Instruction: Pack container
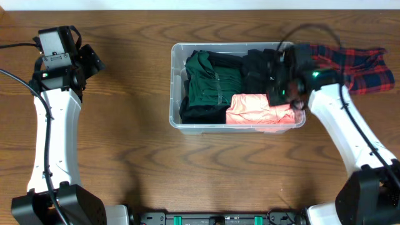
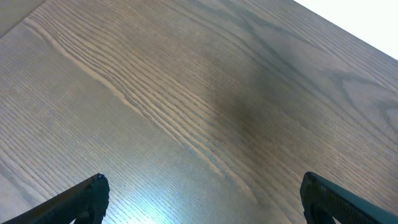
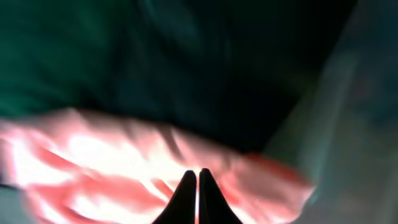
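Observation:
The clear plastic container stands at the table's middle. It holds a dark green garment at the left, a black garment at the back right and a pink garment at the front right. My right gripper hangs over the container's right end. In the blurred right wrist view its fingers are pressed together just above the pink garment, with nothing seen between them. My left gripper is open and empty over bare wood at the far left.
A red and navy plaid garment lies on the table to the right of the container, behind my right arm. The container's right wall is close to the right gripper. The table's far edge runs along the top.

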You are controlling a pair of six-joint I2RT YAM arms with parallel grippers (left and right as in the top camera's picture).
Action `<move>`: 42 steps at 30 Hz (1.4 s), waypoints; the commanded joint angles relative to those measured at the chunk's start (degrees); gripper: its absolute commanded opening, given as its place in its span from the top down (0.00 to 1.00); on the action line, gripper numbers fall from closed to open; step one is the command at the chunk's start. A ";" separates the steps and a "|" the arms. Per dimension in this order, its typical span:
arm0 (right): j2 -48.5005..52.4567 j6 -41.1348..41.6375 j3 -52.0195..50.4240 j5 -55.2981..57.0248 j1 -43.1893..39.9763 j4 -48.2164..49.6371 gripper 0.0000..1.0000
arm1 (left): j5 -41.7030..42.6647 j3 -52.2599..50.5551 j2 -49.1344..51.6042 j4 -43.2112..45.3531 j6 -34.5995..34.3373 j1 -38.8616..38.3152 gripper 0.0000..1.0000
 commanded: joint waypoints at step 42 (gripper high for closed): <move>17.79 -0.24 7.45 -10.75 18.38 19.06 0.99 | -0.66 0.15 -0.31 -0.13 0.07 0.24 0.02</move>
